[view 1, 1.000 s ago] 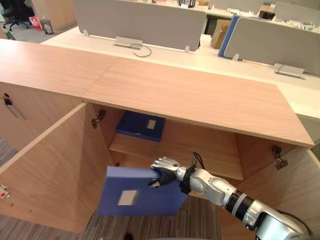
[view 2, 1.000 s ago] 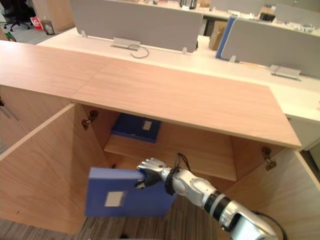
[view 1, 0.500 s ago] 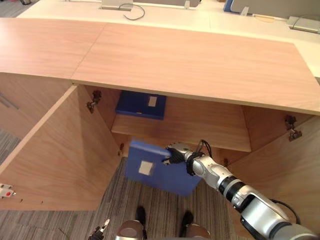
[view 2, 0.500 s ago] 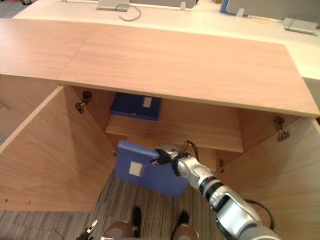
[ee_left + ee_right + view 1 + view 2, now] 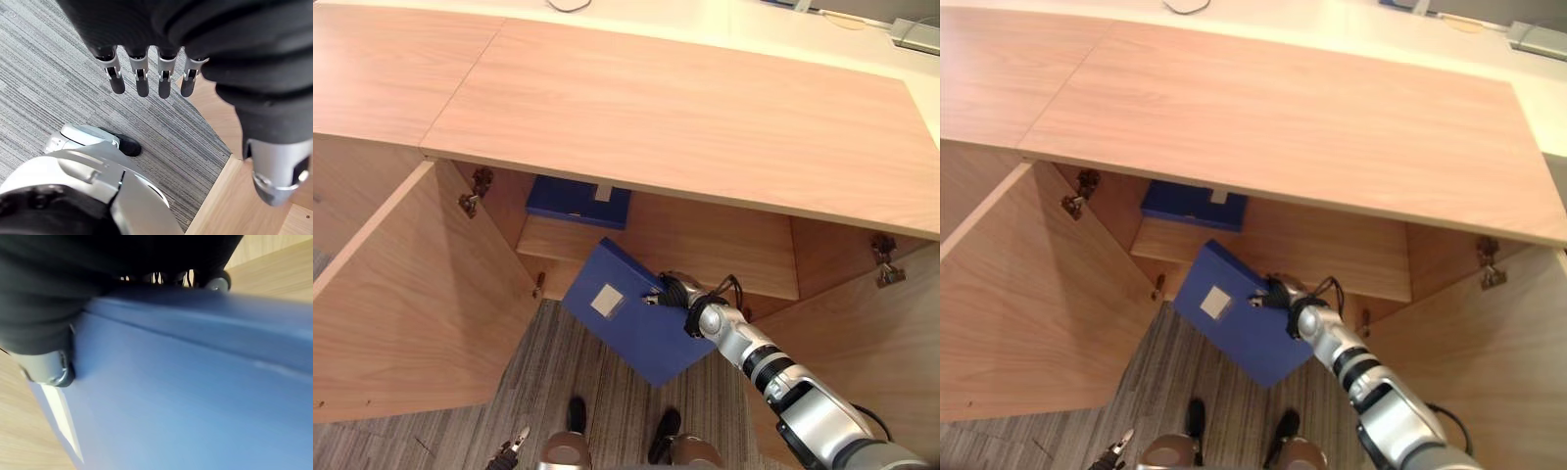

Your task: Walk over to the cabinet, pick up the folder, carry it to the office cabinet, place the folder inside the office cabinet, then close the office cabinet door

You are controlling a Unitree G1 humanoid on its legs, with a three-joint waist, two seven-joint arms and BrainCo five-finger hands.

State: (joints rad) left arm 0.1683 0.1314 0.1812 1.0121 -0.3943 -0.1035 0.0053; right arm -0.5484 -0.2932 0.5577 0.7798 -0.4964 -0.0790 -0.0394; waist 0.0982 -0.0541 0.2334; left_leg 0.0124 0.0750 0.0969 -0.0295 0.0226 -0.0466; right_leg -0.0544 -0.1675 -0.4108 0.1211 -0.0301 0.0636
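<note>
Holding the folder (image 5: 631,318) by one long edge, our right hand (image 5: 674,292) has its fingers curled over that edge. The folder hangs tilted, one corner dipping toward the carpet (image 5: 558,382), in front of the office cabinet's (image 5: 685,108) lower opening, just below the front edge of the shelf (image 5: 705,259).

We judge it a stiff, boxy board folder with a thick spine. It should keep its shape, but the smooth covering looks slippery, and gripped at one side it will want to swing. A hold near the middle of the spine edge, thumb pressed on the face, should steady it.

The eye views give the whole layout: the white label on the folder's face, a second folder (image 5: 578,199) lying at the shelf's back left corner, and the left door (image 5: 421,294) and right door (image 5: 862,333) both swung wide. The right wrist view adds the grip up close, with the thumb (image 5: 49,369) against the blue face. The left wrist view shows our left hand (image 5: 142,78) empty, fingers straight, above the carpet.
</note>
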